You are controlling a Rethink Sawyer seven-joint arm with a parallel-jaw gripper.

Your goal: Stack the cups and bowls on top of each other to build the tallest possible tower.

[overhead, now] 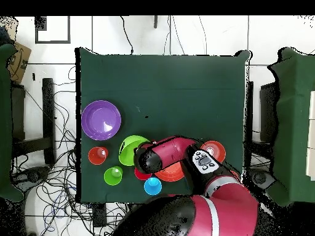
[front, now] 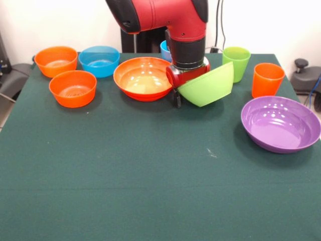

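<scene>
My gripper (front: 178,100) is shut on the rim of the large lime green bowl (front: 208,85), which hangs tilted just above the table (front: 150,170); one black finger shows at the bowl's left edge and the other is hidden. The large orange-red bowl (front: 143,78) sits right beside it. A red cup (front: 173,75) shows just behind the gripper, and a light blue cup (front: 164,49) peeks from behind the arm. The lime green cup (front: 236,63) and orange cup (front: 267,79) stand upright at the right. The purple bowl (front: 281,123) rests alone. No tower stands.
Two small orange bowls (front: 56,60) (front: 73,88) and a small blue bowl (front: 99,60) cluster at the back left. In the overhead view the arm (overhead: 184,157) covers the gripper and part of the orange-red bowl (overhead: 171,174); the purple bowl (overhead: 101,120) lies apart.
</scene>
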